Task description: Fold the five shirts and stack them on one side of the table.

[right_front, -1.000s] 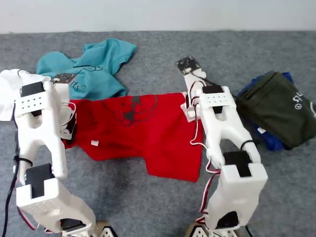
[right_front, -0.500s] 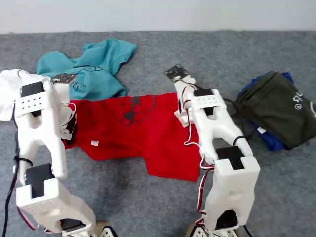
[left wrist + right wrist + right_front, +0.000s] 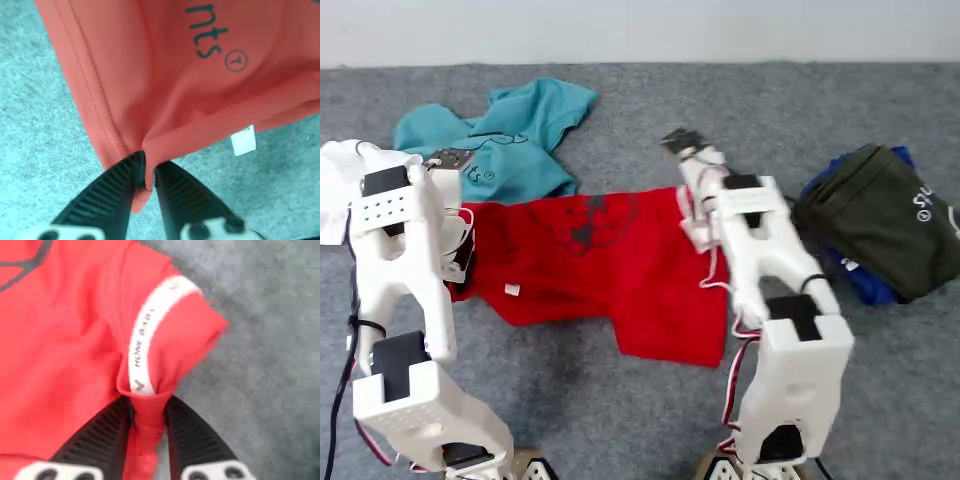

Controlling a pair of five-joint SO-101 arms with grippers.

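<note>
High view: the red shirt (image 3: 590, 265) lies spread on the grey table (image 3: 820, 110) between the two grippers. The left gripper (image 3: 460, 268) sits at one side edge of it, under the left arm (image 3: 395, 230). The right gripper (image 3: 695, 222) sits at the opposite upper corner, under the right arm (image 3: 760, 240). A teal shirt (image 3: 510, 135) lies crumpled just past the left gripper's fingers, touching the red shirt's far edge. A white shirt (image 3: 340, 180) lies to the outer side of that gripper. A folded dark green shirt (image 3: 875, 215) rests on a blue shirt (image 3: 865, 280), well apart from the right gripper's fingers on its outer side. Left wrist view: the left gripper (image 3: 145, 167) is nearly closed, and its ribbed black fingers (image 3: 107, 192) pinch a fold at the hem of the red shirt (image 3: 190, 85). The cloth fans out ahead of the fingertips. A small white label (image 3: 243, 140) is sewn to the shirt's edge just beside the pinched fold. Right wrist view: the right gripper (image 3: 148, 407) is closed narrowly, and its fingers (image 3: 192, 435) clamp a bunched piece of the red shirt (image 3: 60, 340). A white band (image 3: 145, 345) with print runs from between the fingertips outward along the gathered cloth. Grey table (image 3: 270, 340) shows to one side of the fingers.
</note>
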